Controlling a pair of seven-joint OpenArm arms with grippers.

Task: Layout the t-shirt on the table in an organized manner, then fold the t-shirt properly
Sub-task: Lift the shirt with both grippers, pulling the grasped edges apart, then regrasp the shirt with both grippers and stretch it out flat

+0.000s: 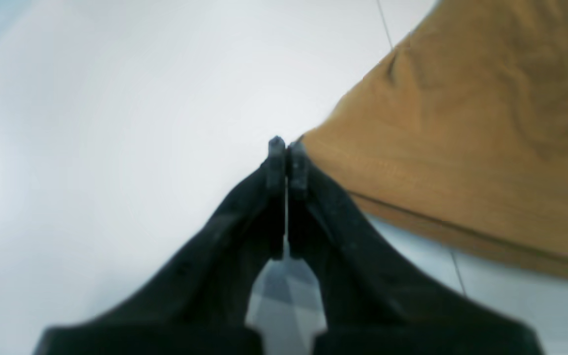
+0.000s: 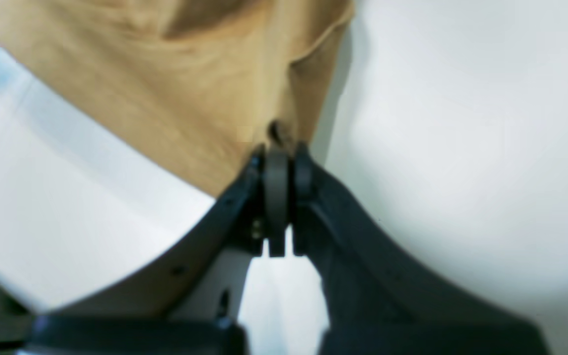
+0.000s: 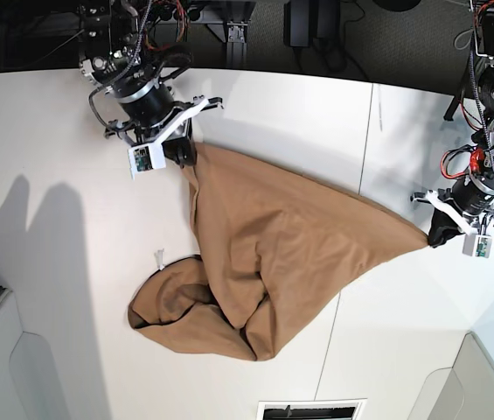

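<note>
T-shirt (image 3: 290, 245) is spread crumpled mid-bench (image 3: 45, 131), stretched btwn both arms. R gripper (image 2: 283, 148) jaws are clamped on a far-left corner; L gripper (image 1: 286, 144) jaws are closed at the right-side corner tip.

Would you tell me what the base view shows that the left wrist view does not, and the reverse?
Only the base view shows the right gripper, the bunched lower half of the t-shirt and its white neck tag. Only the left wrist view shows the left gripper closed at the stitched hem corner up close. Both show the tan shirt and the white table.
</note>
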